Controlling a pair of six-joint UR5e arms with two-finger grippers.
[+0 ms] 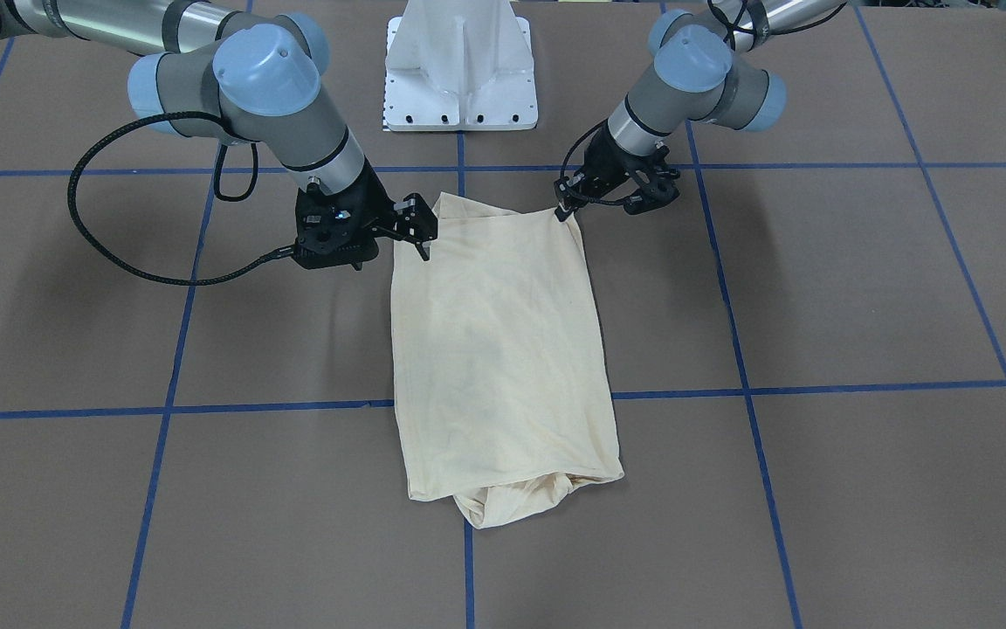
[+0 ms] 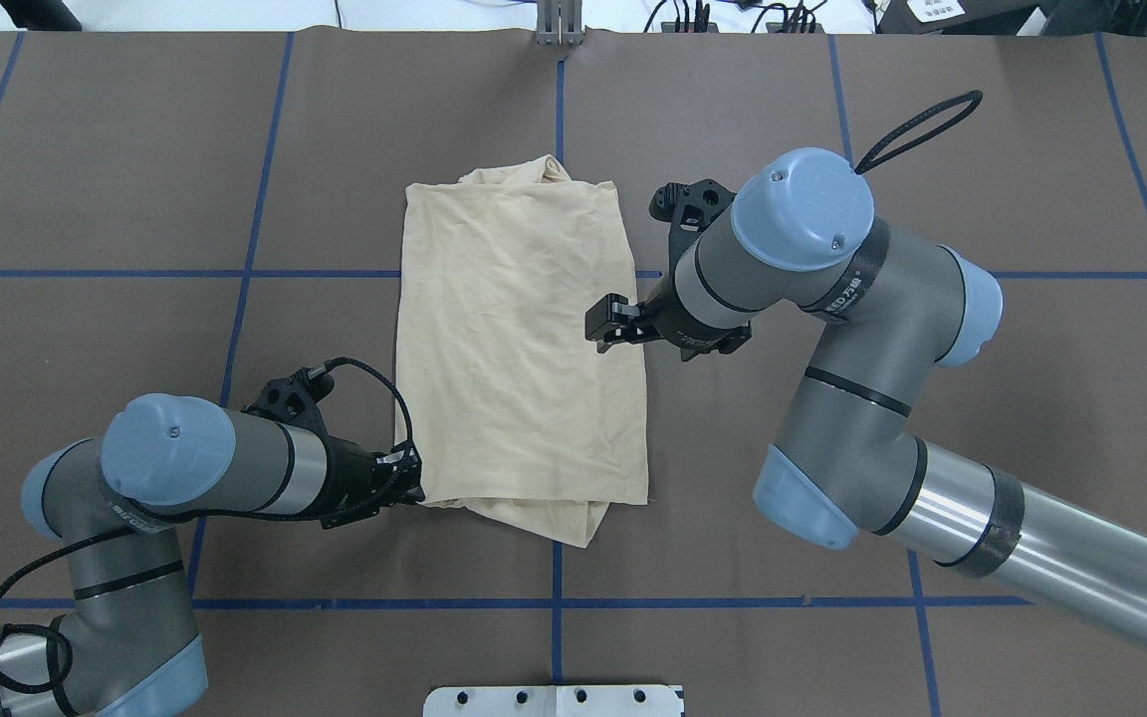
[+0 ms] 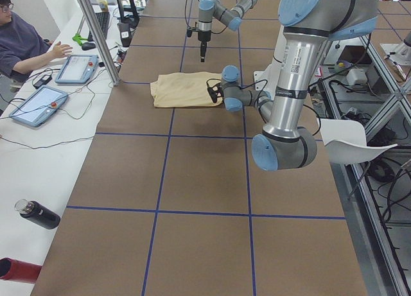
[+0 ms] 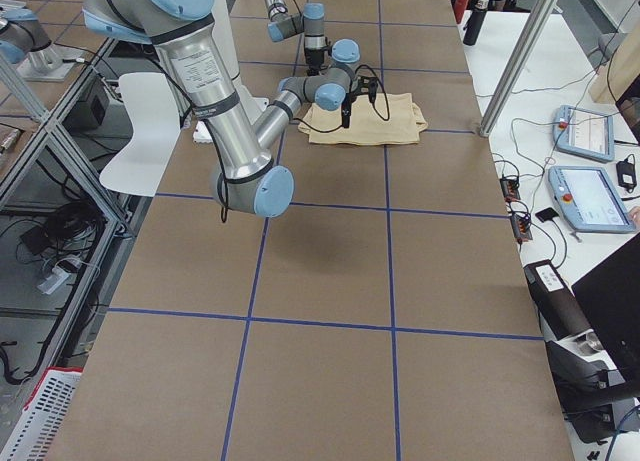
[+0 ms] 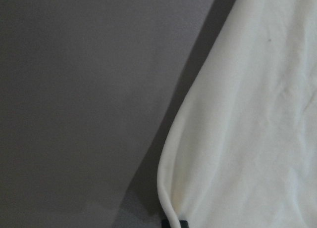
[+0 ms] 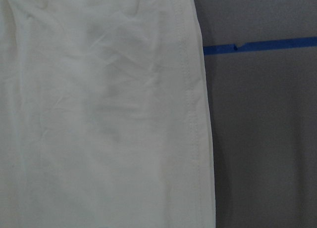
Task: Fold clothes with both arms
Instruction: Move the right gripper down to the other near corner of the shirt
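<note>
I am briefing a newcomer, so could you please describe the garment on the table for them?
On the brown table crossed by blue tape lines, look between the left gripper and the right gripper. The cream-yellow shirt lies there folded into a long rectangle, the only pale, soft thing among dark hardware.

From my end, the table (image 2: 115,149) has a brown cover gridded with blue tape lines (image 2: 135,271). The cream shirt (image 2: 519,339) lies mid-table, folded into a long rectangle, with some bunched fabric poking out at the far end. The white base plate (image 2: 554,700) sits at the near edge.
</note>
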